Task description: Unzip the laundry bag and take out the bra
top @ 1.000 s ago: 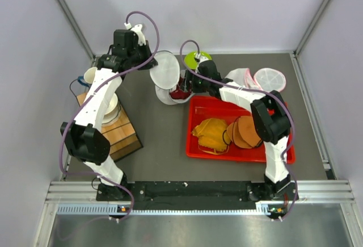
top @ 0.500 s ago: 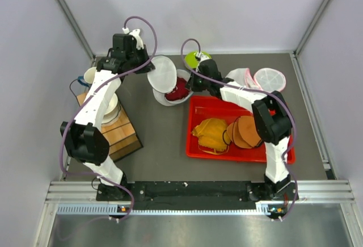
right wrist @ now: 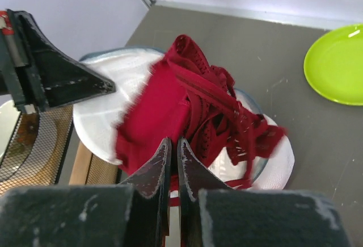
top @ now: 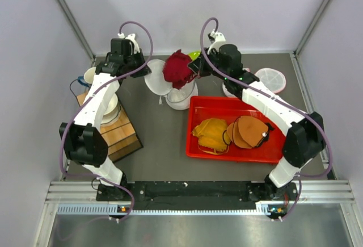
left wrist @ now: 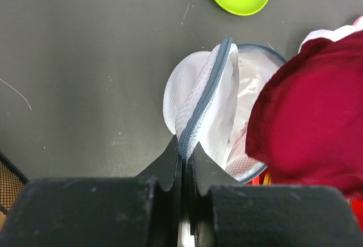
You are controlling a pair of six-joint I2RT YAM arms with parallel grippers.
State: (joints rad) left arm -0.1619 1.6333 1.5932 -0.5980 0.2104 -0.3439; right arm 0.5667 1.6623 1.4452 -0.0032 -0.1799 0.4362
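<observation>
The white mesh laundry bag (top: 173, 93) lies open at the back of the table. My left gripper (top: 148, 72) is shut on its grey zipper edge (left wrist: 207, 96), and the jaws (left wrist: 184, 147) pinch the fabric. The dark red lace bra (top: 178, 68) hangs bunched above the open bag. My right gripper (top: 195, 68) is shut on the bra. In the right wrist view the bra (right wrist: 170, 105) dangles from the closed gripper (right wrist: 173, 143), straps trailing over the bag (right wrist: 105, 119). In the left wrist view the bra (left wrist: 312, 116) covers the bag's right side.
A red tray (top: 215, 106) with orange and brown padded cups sits right of the bag. A lime plate (right wrist: 337, 65) lies behind it. A second round mesh bag (top: 269, 79) is at the back right. A wooden box (top: 122, 136) with a wire basket stands on the left.
My right gripper went from open to shut on the bra inside the bag, then rose and lifted it out. My left gripper kept hold of the zipper edge and shifted slightly left.
</observation>
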